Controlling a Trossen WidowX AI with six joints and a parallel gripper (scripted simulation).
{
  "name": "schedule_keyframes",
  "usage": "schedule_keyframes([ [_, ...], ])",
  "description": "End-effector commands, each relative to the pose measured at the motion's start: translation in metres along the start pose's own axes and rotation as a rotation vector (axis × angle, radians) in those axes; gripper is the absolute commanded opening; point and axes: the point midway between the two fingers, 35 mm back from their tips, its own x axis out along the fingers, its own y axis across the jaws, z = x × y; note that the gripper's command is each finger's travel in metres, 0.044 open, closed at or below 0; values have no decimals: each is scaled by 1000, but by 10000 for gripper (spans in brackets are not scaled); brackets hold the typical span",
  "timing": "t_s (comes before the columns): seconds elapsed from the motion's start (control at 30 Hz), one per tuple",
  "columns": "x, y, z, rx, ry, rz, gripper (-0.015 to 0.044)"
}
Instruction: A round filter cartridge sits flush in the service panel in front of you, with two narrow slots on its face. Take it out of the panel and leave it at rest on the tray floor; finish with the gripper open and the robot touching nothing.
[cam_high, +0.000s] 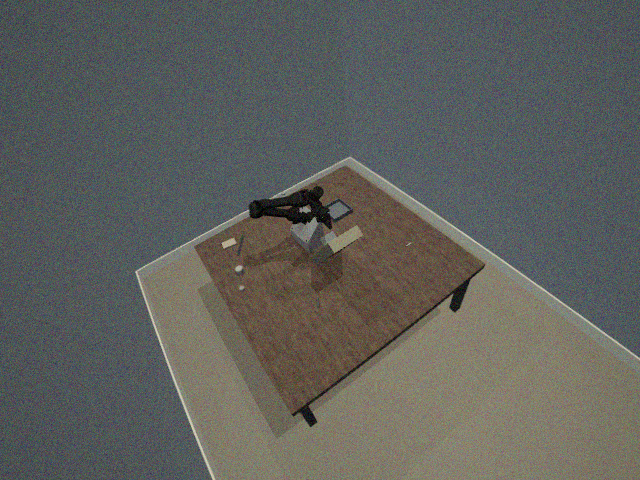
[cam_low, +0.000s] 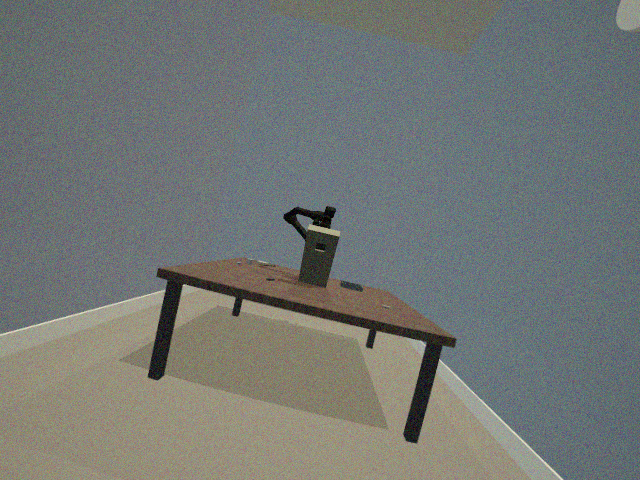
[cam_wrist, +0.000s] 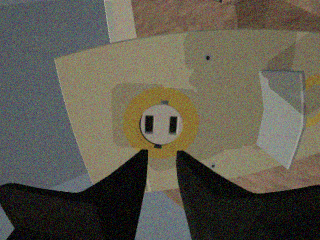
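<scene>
Our black two-fingered gripper (cam_high: 329, 223) (cam_wrist: 162, 156), parted slightly and holding nothing, faces the round pale two-slotted cartridge (cam_wrist: 161, 124), seated ahead in its yellow ring (cam_wrist: 131, 124), probably to align fingertips with slots.

From the service panel (cam_high: 347, 239) (cam_low: 318, 260) (cam_wrist: 90, 100), a pale plate (cam_wrist: 282, 117) juts out beside the yellow ring (cam_wrist: 131, 122); the gripper (cam_wrist: 162, 156) has an unblocked gap before the panel's face.
</scene>
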Motion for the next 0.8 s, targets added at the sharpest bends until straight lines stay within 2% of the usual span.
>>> schedule_keyframes([
  [0.0, 6, -1, 0, -1, -1, -6, 97],
  [0.77, 43, -1, -1, 1, 0, -6, 97],
])
